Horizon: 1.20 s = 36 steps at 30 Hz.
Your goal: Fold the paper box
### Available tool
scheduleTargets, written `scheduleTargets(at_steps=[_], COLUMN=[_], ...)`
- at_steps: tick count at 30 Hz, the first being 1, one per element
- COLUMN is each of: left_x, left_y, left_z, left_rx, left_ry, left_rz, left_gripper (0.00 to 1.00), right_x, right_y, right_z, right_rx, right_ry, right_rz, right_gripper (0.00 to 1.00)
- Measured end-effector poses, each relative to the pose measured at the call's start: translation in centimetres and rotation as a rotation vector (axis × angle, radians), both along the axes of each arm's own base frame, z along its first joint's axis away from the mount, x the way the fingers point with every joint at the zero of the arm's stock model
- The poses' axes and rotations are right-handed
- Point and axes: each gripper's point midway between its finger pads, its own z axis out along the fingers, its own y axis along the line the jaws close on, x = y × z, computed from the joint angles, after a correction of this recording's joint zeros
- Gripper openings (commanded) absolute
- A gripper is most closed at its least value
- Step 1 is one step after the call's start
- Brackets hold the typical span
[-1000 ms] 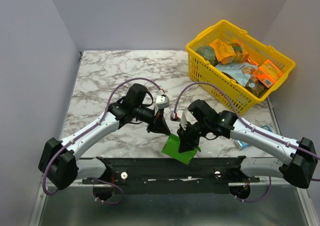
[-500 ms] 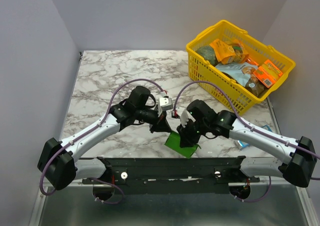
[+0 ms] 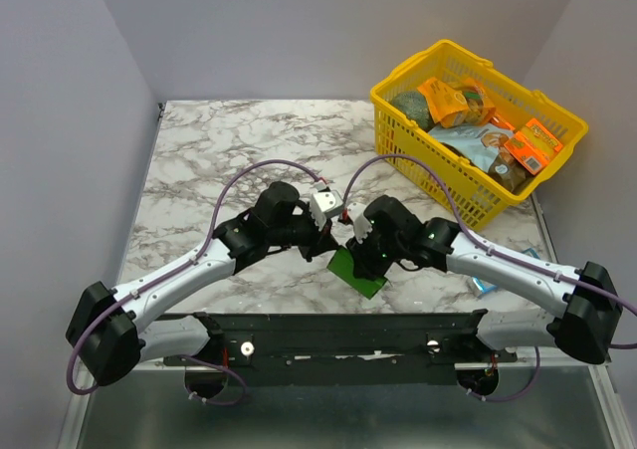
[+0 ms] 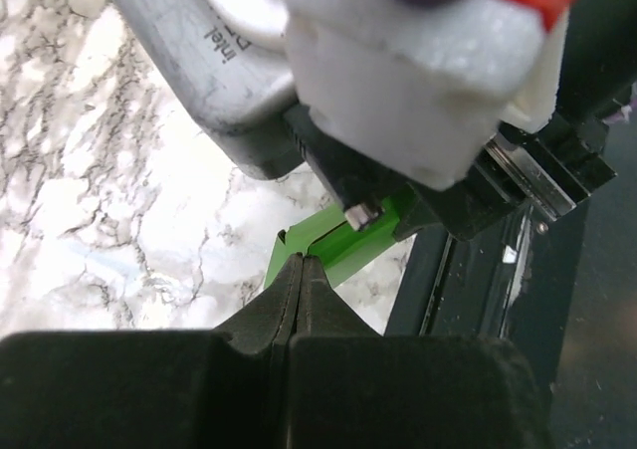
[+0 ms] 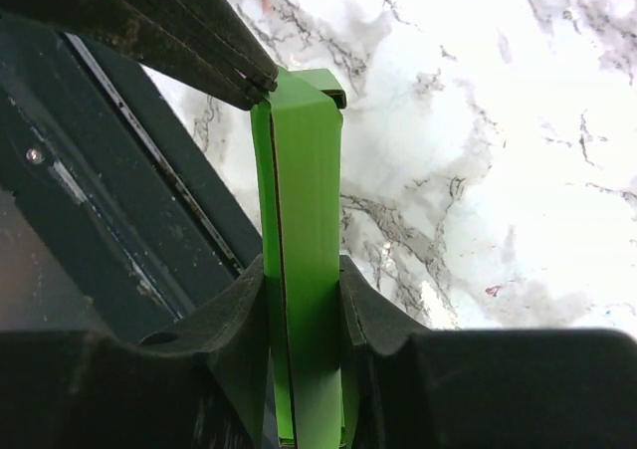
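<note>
The paper box [image 3: 360, 272] is bright green thin card, partly folded, held just above the marble near the front rail. My right gripper [image 3: 370, 258] is shut on it; in the right wrist view the box [image 5: 304, 220] stands edge-on between both pads [image 5: 244, 320]. My left gripper [image 3: 334, 251] is shut, and its tips touch the box's upper corner, which the right wrist view shows with the left fingers [image 5: 199, 31]. In the left wrist view the closed tips [image 4: 302, 261] sit right against the green card [image 4: 343, 242]. Part of the box is hidden under the right gripper in the top view.
A yellow plastic basket [image 3: 453, 47] full of packs stands at the back right. A blue-and-white pack [image 3: 485, 286] lies under the right forearm. A black rail [image 3: 299, 332] runs along the near table edge. Grey walls stand on either side.
My right gripper carried the green box away from the front rail. My left gripper moved away from the front rail and came up against the box's corner.
</note>
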Motion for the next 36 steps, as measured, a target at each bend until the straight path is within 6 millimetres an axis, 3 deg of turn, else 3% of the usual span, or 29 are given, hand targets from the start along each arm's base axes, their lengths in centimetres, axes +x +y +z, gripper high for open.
scheduleTargets(at_steps=[4, 9, 15, 25, 36], left_x=[0.4, 0.8, 1.0, 1.0, 1.0], left_y=[0.2, 0.3, 0.1, 0.1, 0.1], left_z=[0.4, 0.8, 1.0, 1.1, 1.3], left_rx=[-0.013, -0.025, -0.033, -0.038, -0.04], left_ry=[-0.045, -0.065, -0.074, -0.078, -0.086], left_rz=[0.047, 0.069, 0.072, 0.072, 0.067], left_gripper=[0.0, 0.16, 0.22, 0.21, 0.37], right_x=[0.5, 0.7, 0.5, 0.0, -0.6], right_y=[0.3, 0.6, 0.7, 0.9, 1.4], right_z=[0.2, 0.5, 1.2, 1.8, 1.9], right_rx=[0.009, 0.026, 0.047, 0.065, 0.071], right_ry=[-0.024, -0.037, -0.048, -0.052, -0.054], right_rz=[-0.009, -0.009, -0.011, -0.003, 0.02], right_gripper=[0.31, 0.31, 0.31, 0.31, 0.31])
